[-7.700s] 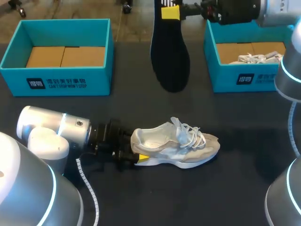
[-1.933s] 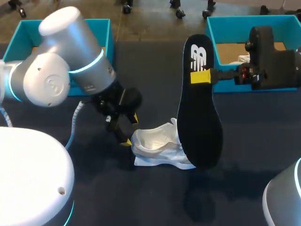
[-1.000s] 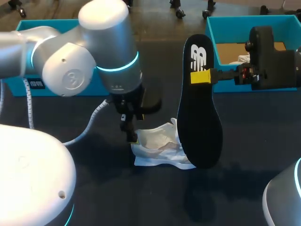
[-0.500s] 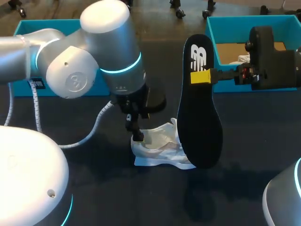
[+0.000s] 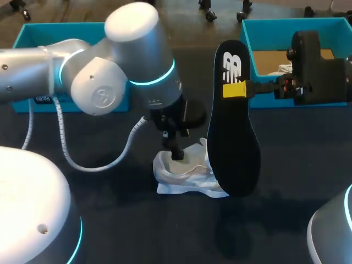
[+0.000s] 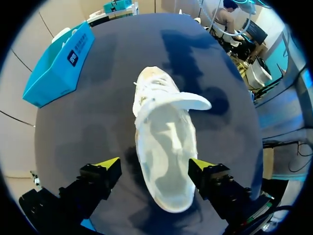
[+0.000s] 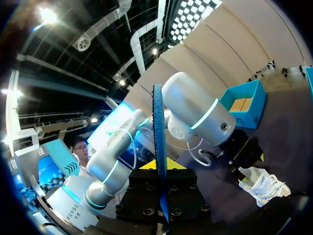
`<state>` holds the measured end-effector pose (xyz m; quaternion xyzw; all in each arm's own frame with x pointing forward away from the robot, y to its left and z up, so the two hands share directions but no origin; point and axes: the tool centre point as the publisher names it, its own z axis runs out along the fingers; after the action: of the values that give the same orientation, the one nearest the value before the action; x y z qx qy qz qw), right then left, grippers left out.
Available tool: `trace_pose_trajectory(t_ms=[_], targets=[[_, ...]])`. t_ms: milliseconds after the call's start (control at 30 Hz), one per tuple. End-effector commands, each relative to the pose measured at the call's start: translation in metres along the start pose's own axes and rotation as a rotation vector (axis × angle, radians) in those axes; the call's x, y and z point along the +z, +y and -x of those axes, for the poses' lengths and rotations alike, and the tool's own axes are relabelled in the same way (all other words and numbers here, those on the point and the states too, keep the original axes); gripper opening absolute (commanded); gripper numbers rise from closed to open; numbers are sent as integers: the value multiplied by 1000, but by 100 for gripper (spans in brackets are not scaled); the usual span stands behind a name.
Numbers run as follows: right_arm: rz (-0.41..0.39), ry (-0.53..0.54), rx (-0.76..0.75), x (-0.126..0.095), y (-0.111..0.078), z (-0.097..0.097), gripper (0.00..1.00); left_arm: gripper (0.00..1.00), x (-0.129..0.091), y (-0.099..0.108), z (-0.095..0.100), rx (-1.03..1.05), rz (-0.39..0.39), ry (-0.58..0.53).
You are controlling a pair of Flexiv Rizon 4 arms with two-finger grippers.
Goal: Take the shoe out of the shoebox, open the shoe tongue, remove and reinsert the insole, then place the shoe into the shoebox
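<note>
Left gripper point(image 6: 154, 164) slid over the white sneaker point(image 6: 162, 122), jaws spread, heel between them; right gripper point(image 5: 234, 89) pinches the black insole point(image 5: 234, 148).

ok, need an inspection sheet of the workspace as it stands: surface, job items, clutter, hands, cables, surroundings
Surface: dark table, no spills or marks seen.
Job's things: white shoe lies mid-table, opening up, tongue pulled forward. Black insole is held upright in the air over its toe end. The teal left shoebox is mostly hidden by the left arm. The teal right shoebox has a white item inside, mostly hidden.
Clutter: nothing seen.
Grippers: left hand open, straddling the shoe's heel end; right hand shut on the insole.
Cables: coiled cable hangs from the left arm over the table.
Surroundings: nothing seen reaching over the table.
</note>
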<state>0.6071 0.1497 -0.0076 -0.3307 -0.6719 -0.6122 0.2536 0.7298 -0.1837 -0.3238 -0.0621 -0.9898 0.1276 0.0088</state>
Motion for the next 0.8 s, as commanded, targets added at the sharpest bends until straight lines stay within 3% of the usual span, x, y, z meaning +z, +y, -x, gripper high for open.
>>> trace_pose_trajectory(t_ms=[33,100,133,267,400,533,633,700,733,800], targets=[[1,-2,1,2,0,0,0,84,21,-11,15,-9,5,28],[1,-2,1,2,0,0,0,78,28,-13,19,-5,15,33],[1,-2,1,2,0,0,0,69,31,-14,20,-5,16,36],[1,-2,1,2,0,0,0,72,42,-16,24,-6,23,52],[1,-2,1,2,0,0,0,62,50,-18,25,-4,17,74],[1,-2,1,2,0,0,0,60,59,-23,27,-8,8,97],[1,-2,1,2,0,0,0,42,63,-27,27,-8,7,112],[1,-2,1,2,0,0,0,36,64,-28,25,-4,5,116],[1,-2,1,2,0,0,0,27,64,-27,24,-4,5,117],[1,-2,1,2,0,0,0,24,65,-26,21,-3,6,119]])
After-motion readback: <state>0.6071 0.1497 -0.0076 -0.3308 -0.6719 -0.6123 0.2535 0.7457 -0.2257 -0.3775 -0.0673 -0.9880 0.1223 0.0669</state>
